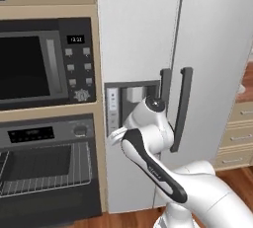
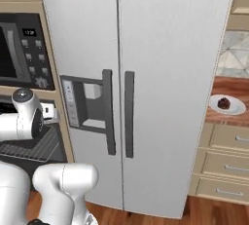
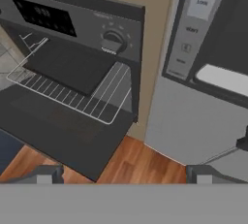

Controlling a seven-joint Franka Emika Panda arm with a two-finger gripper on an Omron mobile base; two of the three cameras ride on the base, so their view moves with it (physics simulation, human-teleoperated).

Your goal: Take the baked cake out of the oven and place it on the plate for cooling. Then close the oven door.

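Observation:
The small dark reddish-brown cake sits on the pale round plate, on a wooden counter to the right of the fridge. The black oven is at the lower left, under the microwave. Its door is folded down open, and the wire rack sticks out over it with a flat dark tray on it. My gripper hangs in front of the oven's right edge, above the wood floor. It is open, the fingertips wide apart and nothing between them. One round knob shows on the grey control strip.
A black microwave is built in above the oven. The tall grey fridge, with two dark handles and a dispenser, stands right of the oven, close to my arm. Drawers sit under the counter.

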